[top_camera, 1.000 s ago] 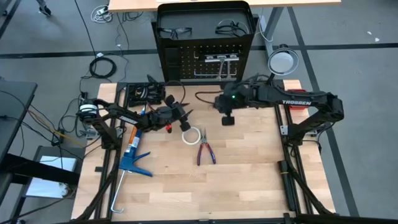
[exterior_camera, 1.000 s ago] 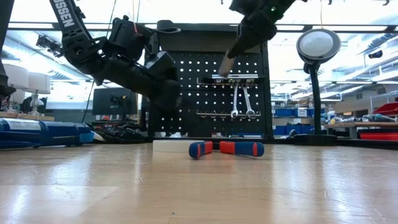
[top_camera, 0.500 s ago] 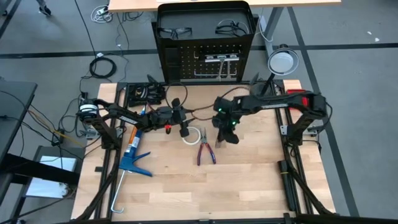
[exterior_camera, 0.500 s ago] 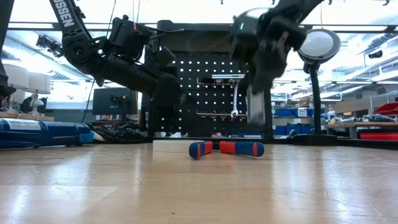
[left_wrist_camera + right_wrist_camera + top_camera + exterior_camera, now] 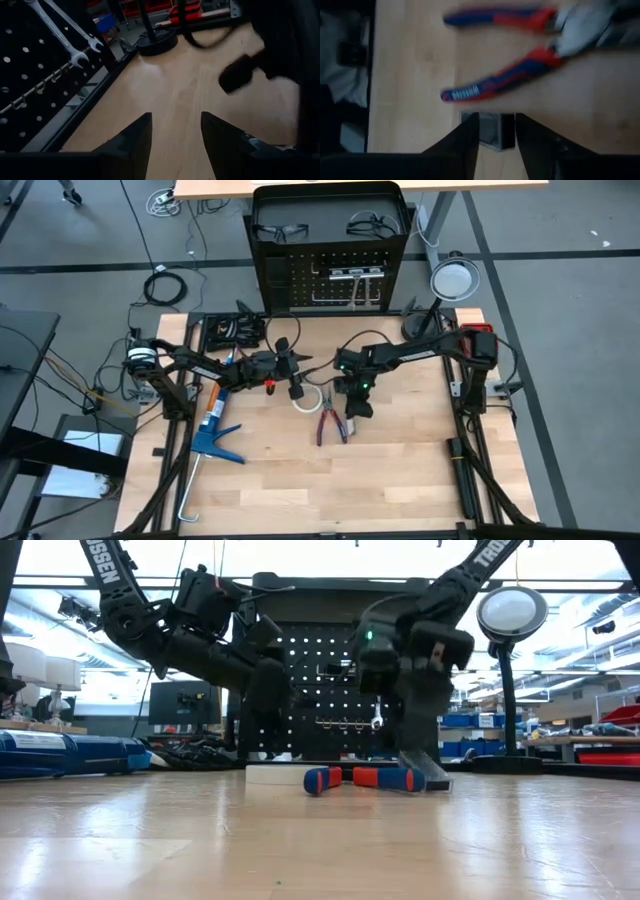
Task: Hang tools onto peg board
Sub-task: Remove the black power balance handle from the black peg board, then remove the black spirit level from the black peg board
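You see the right gripper low over the table, just beside the red-handled pliers, at about 3 o'clock from them in the high view. Its fingers stand apart with a narrow gap, and a small silver piece is between them; in the right wrist view the pliers lie just ahead of the tips. The pliers rest flat on the wood, near the table's middle. At about 10 o'clock from them lies the white tape roll. Your left gripper hangs just over the tape roll's 9 o'clock edge, jaws apart and empty. The peg board stands upright at the 12 o'clock edge of the table, with silver wrenches hanging on its hooks and two safety glasses on top of its frame. The blue caulking gun lies at 9 o'clock from the pliers.
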